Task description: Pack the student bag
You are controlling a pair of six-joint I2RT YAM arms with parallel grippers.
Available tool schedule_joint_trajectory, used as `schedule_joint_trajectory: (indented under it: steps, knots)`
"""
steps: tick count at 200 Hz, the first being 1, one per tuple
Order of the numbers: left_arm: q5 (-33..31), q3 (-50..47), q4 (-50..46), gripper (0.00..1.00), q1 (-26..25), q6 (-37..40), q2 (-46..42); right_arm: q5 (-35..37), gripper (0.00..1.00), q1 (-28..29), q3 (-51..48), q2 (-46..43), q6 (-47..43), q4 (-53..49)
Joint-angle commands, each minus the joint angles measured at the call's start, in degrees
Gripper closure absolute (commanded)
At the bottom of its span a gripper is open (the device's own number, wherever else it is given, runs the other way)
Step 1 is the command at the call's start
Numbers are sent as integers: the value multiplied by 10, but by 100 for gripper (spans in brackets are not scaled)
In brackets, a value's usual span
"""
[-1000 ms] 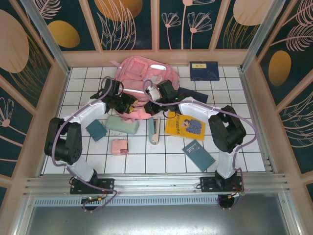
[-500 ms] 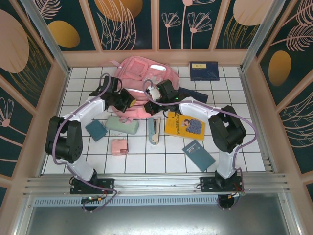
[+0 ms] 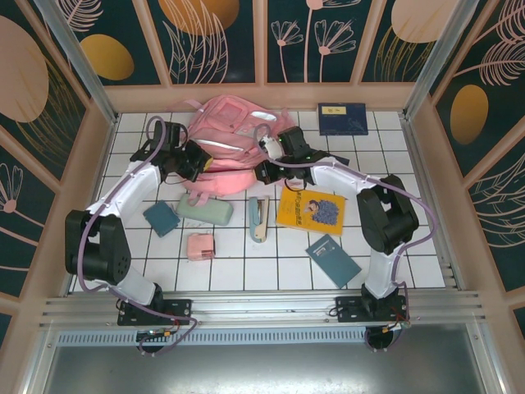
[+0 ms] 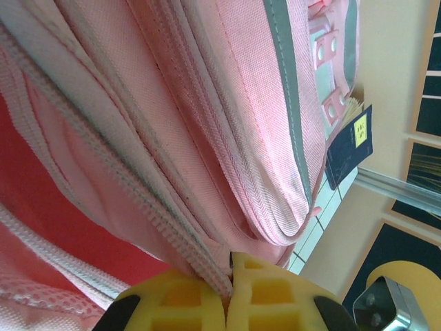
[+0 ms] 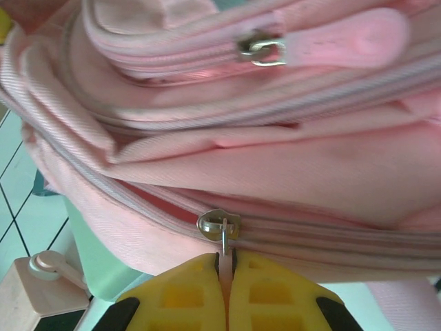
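The student bag (image 3: 225, 131) lies near the far edge of the desk (image 3: 246, 267), a little left of the middle. Its opened side is turned toward the near edge.

The left end effector (image 3: 192, 162) is at the left side of the bag. In the left wrist view its yellow fingers (image 4: 179, 300) are clenched together, and they pinch the zipper edge of the bag between them.

The right end effector (image 3: 264, 170) is at the right side of the bag. In the right wrist view it is clenched on the thin zipper pull (image 5: 224, 241), which hangs from a metal slider (image 5: 219, 223).

Just beside the bag, on its near side, lies a green pencil case (image 3: 205, 211), with a stapler (image 3: 259, 218) to its right. A yellow book (image 3: 310, 212) lies further to the right, and a teal notebook (image 3: 333, 260) lies closer to the near edge. A smaller teal notebook (image 3: 162, 218) is left of the pencil case, and a small pink box (image 3: 200, 245) is below it. A dark blue book (image 3: 342, 118) lies near the far right corner.
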Motion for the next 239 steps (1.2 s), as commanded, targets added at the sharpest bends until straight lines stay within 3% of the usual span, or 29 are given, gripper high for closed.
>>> schedule_joint_trajectory:
  steps: [1, 37, 55, 83, 103, 147, 169, 183, 202, 239]
  knots:
    - [-34, 25, -17, 100, 20, 15, -28, 48, 100, -33, 16, 15, -15, -13]
    - [-36, 25, -20, 100, 22, 18, -32, 120, 98, -69, 1, 23, -4, -5]
    - [-35, 23, -21, 100, 22, 18, -35, 156, 87, -81, 13, 40, 6, -2]
    - [-21, -1, 2, 100, 19, 8, -50, 161, 72, -76, 72, 90, 1, -15]
    - [-24, -16, 11, 100, 11, 5, -67, 176, 66, -76, 132, 134, 2, -33]
    - [-61, -54, 41, 100, -52, -15, -107, 202, 64, -69, 256, 229, 12, -58]
    - [-67, -51, 43, 100, -58, -11, -84, 189, 62, -62, 319, 269, 20, -57]
    - [-69, -39, 49, 100, -59, -1, -63, 180, 51, -60, 350, 287, 28, -52]
    - [-76, -1, 40, 98, -51, 22, -16, 202, 49, -60, 380, 294, 33, -65]
    - [-75, 76, 29, 96, -18, 79, 72, 275, 49, -57, 308, 214, -1, -71]
